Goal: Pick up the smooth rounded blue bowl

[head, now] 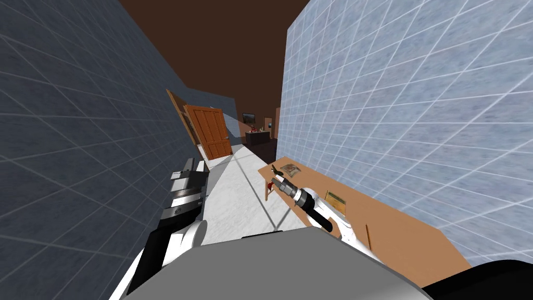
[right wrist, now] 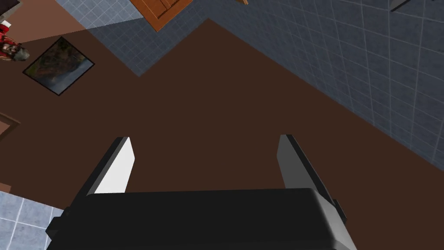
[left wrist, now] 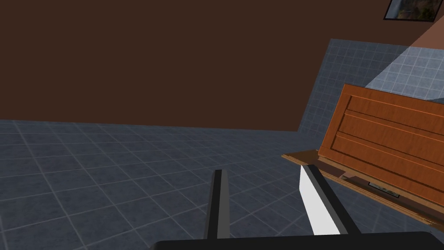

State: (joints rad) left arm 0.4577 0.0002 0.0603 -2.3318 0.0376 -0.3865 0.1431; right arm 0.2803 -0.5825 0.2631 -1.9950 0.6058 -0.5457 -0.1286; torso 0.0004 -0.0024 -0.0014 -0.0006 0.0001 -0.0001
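I stand in a narrow corridor between two tiled walls. My right gripper (head: 273, 172) is raised in front of the far end of a long brown table (head: 406, 239) that runs along the light tiled wall. Its two fingers stand open with nothing between them (right wrist: 204, 162). My left gripper (head: 186, 165) is held up beside the dark tiled wall. It is open and empty too (left wrist: 266, 195), and it points toward an orange panelled door (left wrist: 390, 139).
The orange door (head: 211, 130) stands ajar on the corridor's left. A white floor (head: 239, 192) leads to a dark cabinet (head: 257, 137) with a red object on it. Two flat picture-like items (head: 291, 169) (head: 337, 201) lie on the table.
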